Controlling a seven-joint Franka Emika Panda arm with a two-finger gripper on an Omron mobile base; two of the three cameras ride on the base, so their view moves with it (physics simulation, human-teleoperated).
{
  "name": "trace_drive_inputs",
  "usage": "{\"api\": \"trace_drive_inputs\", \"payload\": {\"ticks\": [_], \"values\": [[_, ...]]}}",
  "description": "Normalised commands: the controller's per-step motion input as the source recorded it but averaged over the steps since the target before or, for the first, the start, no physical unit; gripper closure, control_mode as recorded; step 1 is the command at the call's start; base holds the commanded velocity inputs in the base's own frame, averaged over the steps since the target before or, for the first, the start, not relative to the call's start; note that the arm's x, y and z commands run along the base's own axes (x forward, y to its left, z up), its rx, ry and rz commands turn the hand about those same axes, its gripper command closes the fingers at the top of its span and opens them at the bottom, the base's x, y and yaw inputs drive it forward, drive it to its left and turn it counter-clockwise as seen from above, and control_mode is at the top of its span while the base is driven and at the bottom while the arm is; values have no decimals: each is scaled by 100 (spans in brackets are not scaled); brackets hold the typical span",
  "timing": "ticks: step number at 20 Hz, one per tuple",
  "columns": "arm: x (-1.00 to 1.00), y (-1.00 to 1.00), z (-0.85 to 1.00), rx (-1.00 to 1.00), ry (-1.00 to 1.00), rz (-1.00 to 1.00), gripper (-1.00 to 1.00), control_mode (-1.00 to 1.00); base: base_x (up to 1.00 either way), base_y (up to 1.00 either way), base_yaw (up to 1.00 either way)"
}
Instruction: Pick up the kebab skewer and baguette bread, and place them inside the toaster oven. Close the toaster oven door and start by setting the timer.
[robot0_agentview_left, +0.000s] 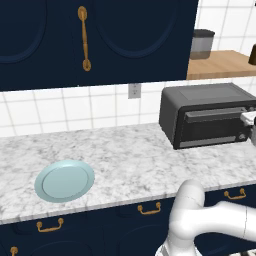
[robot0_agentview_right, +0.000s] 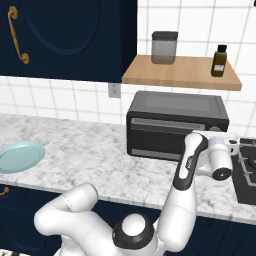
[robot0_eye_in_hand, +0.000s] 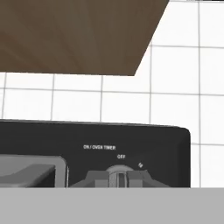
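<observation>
Timer knob (robot0_eye_in_hand: 117, 176) sits dead ahead of the end effector (robot0_eye_in_hand: 117, 180), whose fingers look pinched on its upright ridge, at the right end of the toaster oven (robot0_agentview_right: 175, 125), door shut.

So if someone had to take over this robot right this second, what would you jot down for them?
Gripper: at the toaster oven's right end, one finger on each side of the timer knob, which reads OFF. Whether the fingers are pinching it yet, I cannot tell.
Toaster oven door: shut.
Kebab skewer and baguette bread: their place cannot be told; probably inside, behind the shut door.
Done: door closed, by the look of it.
Left: grip the knob and turn it off OFF to start the timer.
</observation>
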Motion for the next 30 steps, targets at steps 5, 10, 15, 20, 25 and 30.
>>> {"api": "trace_drive_inputs", "payload": {"ticks": [5, 10, 15, 20, 25, 30], "values": [[-20, 0, -6, 2, 0, 0, 100, -100, 0, 0, 0], [-29, 8, 0, 9, 0, 0, 100, -100, 0, 0, 0], [-34, 0, 0, 5, 0, 0, 100, -100, 0, 0, 0], [-18, -42, 0, 0, -1, 0, 100, -100, 0, 0, 0], [-1, -30, 0, 0, -3, 0, 100, -100, 0, 0, 0], [0, -1, -3, 0, -8, 0, 100, -100, 0, 0, 0]]}}
